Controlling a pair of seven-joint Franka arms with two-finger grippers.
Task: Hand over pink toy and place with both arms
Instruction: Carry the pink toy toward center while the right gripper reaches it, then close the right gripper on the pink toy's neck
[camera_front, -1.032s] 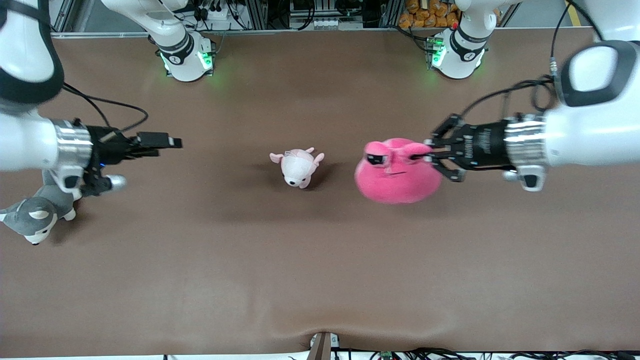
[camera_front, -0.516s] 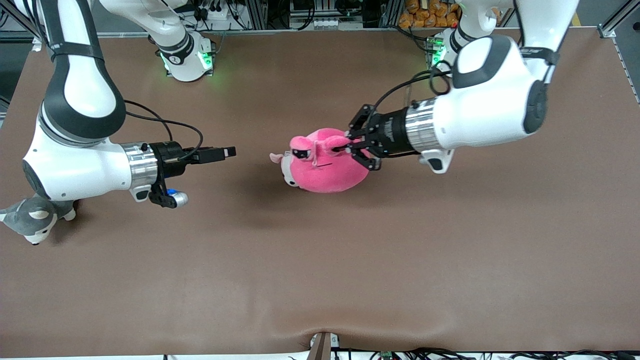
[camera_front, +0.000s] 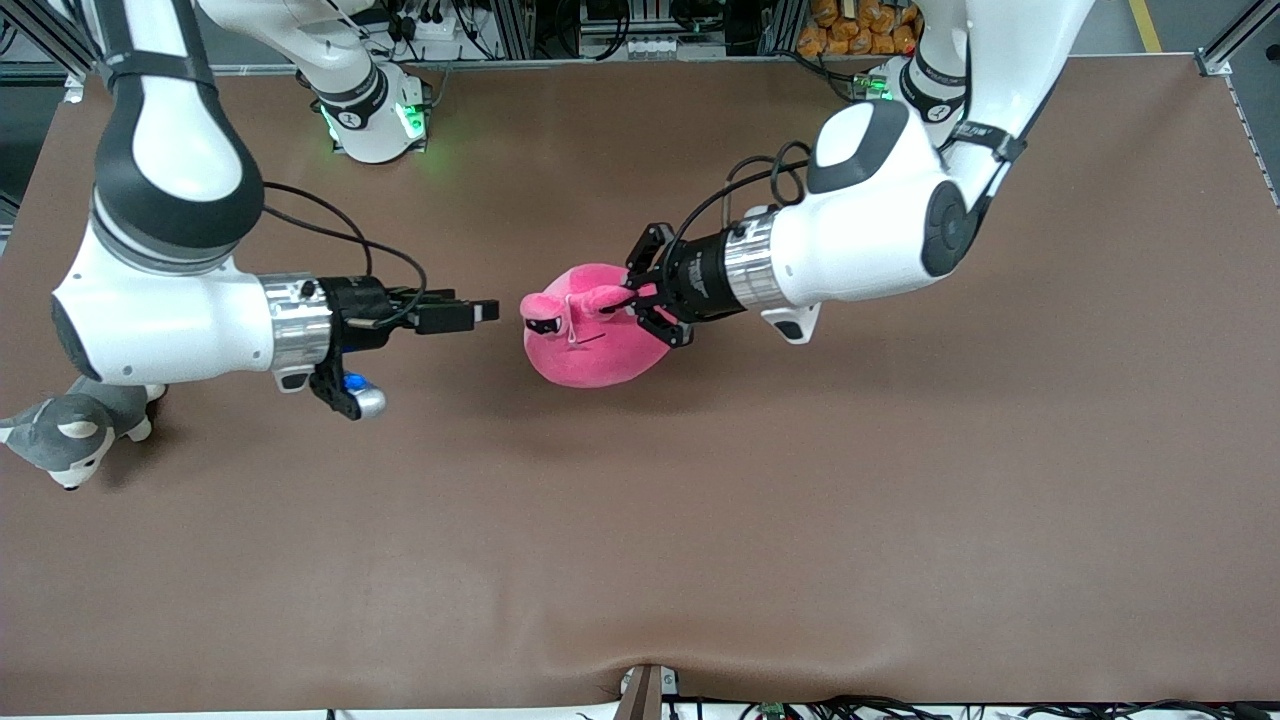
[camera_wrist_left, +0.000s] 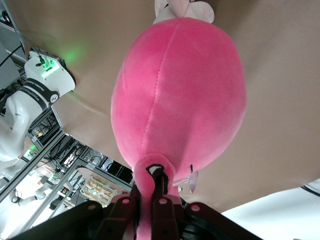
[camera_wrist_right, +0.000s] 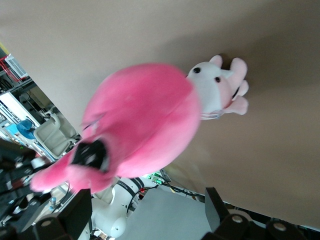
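Front view gives you the relation that matters: the pink toy hangs at the centre of the frame, directly between the two claws, and the gap to be closed runs sideways across the picture. The left claw comes in from the right of the frame and is clamped on one of the toy's ears; your left wrist view confirms it, with the fingers pinching a pink nub at the bottom of that picture and the round body ballooning away from them. So the toy's body lies out ahead of the left claw, pointing toward the right claw, which sits level with it at centre-left of the frame, just beside the toy's face but not touching it.

You see the right claw's fingers standing apart at the bottom corners of the right wrist view, holding nothing, with the toy filling the middle of that picture in line with the opening. The toy is off the brown surface, above the small pale plush that peeks out past it.

Your next move, as I judge it, is a short straight advance of the right claw onto the toy's near end.
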